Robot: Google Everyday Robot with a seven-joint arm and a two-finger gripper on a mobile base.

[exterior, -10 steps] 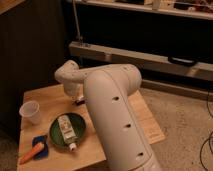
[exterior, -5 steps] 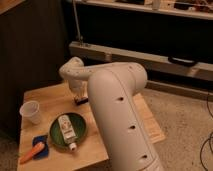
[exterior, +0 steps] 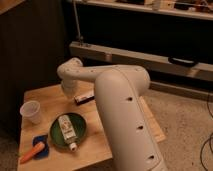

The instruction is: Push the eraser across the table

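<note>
**Jaws shut, low beside the eraser — ready to shove**

Camera view: my arm fills the frame from about five o'clock, sweeping up and over to my gripper, which hangs at roughly ten o'clock from picture centre, low over the table. My jaws are closed on nothing — a blunt pusher, which suits this step. The eraser lies just beside me at my three o'clock, a slim dark bar partly hidden by my own forearm; whether I touch it I cannot tell.

To push well, I judge I should stay low enough to meet the bar's side, not ride over its top, and bear on its middle so it slides straight and does not pivot away. Slow, steady travel, I'd say (a jab would send it skidding off the edge).

Mind the neighbours: the green plate with the white bottle sits at six o'clock from the eraser, the paper cup at eight, the blue block and the carrot farther down — all off the line of push.
</note>
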